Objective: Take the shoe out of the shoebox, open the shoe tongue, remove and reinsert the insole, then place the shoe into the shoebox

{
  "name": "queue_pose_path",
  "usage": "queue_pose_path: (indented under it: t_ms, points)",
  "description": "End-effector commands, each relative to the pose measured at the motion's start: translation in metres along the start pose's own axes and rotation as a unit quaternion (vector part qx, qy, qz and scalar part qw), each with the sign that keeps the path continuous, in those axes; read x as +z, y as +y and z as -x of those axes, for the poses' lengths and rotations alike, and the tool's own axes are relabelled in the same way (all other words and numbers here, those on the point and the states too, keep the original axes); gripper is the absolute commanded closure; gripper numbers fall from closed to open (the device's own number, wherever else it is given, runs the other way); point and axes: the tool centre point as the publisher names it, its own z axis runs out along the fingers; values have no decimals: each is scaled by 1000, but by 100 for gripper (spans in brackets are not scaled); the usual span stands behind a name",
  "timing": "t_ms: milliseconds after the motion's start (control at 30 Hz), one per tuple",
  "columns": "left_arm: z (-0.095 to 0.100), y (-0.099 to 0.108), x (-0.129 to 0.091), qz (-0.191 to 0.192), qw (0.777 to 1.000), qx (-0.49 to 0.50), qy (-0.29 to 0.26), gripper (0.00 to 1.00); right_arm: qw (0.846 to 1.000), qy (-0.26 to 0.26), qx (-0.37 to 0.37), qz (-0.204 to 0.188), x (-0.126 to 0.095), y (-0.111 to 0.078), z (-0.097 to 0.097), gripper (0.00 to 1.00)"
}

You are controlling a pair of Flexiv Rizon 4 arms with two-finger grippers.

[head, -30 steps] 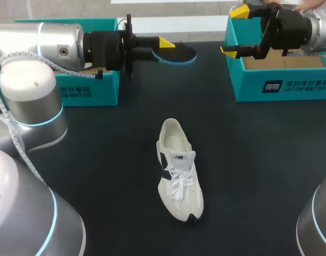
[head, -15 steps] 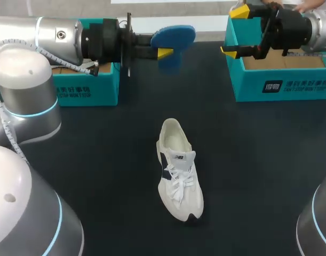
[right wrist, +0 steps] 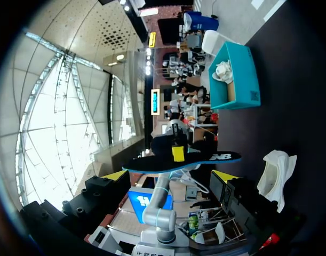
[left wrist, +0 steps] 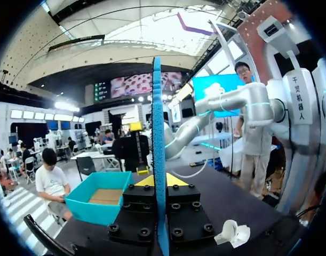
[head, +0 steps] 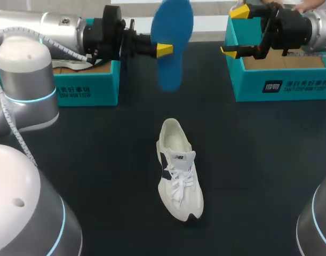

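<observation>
Left claw (head: pixel 164 50), top centre of the head view: clamped on the insole (head: pixel 172 42). One yellow tip shows on the near face; the other is hidden behind it. From the left wrist, the insole stands edge-on between the two fingers, pinched from both sides. It hangs clear of the bench (head: pixel 98 160), well apart from the shoe (head: pixel 179 170).

Right claw (head: pixel 235 31), upper right: fingers spread wide, nothing in them, parked at the left wall of the right shoebox (head: pixel 280 80).

The shoe sits on its sole mid-frame, heel toward the top, toe toward the bottom edge. Nothing holds it. The left shoebox (head: pixel 88 88) is upper left, under the left arm.

Reading: the insole is out and the refit not yet begun.

Risks, as I judge them:
- The pinch takes only a narrow strip of a long, limp piece, so the free ends may droop or swing, and the piece could pivot in the grip.
- The leading end could buckle or snag on the tongue (head: pixel 180 158) or laces (head: pixel 177 184) if fed in steeply.
- The unheld shoe may skid or roll on the smooth bench when pushed, and the right claw is far off.

Materials: the insole is thin blue foam, foot-shaped with rounded ends, and from the right wrist its other face looks dark. The shoe has an off-white upper with a navy side patch, white flat laces and a padded collar. The boxes are teal card with brown liners. The bench is matte black.
</observation>
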Motion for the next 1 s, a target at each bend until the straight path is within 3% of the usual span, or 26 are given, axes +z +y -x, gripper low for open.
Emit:
queue_pose_path:
  t_ms: [33, 533, 567, 600, 700, 733, 767, 833, 867, 900, 1000]
  points:
    - [4, -2, -2, 0, 945, -323, 52, 100, 1000, -2, 1, 1, 0, -1, -1, 0]
    - [4, -2, -2, 0, 945, -323, 52, 100, 1000, -2, 1, 1, 0, -1, -1, 0]
    - [9, 2, -1, 4, 927, -372, 47, 100, 1000, -2, 1, 1, 0, -1, -1, 0]
    - [10, 3, 0, -10, 924, -378, 63, 100, 1000, -2, 1, 1, 0, -1, -1, 0]
    - [14, 6, -1, -36, 888, -458, 34, 100, 1000, -2, 1, 1, 0, -1, -1, 0]
    - [17, 9, -2, -33, 863, -503, 15, 100, 1000, -2, 1, 1, 0, -1, -1, 0]
    - [17, 10, -3, -55, 862, -504, 17, 100, 1000, -2, 1, 1, 0, -1, -1, 0]
    - [19, 16, -6, -68, 833, -548, -14, 100, 1000, -2, 1, 1, 0, -1, -1, 0]
    - [18, 15, -7, -90, 832, -547, -16, 100, 1000, -2, 1, 1, 0, -1, -1, 0]
    - [19, 17, -7, -85, 818, -568, -27, 100, 1000, -2, 1, 1, 0, -1, -1, 0]
    - [20, 20, -7, -97, 807, -581, -45, 100, 1000, -2, 1, 1, 0, -1, -1, 0]
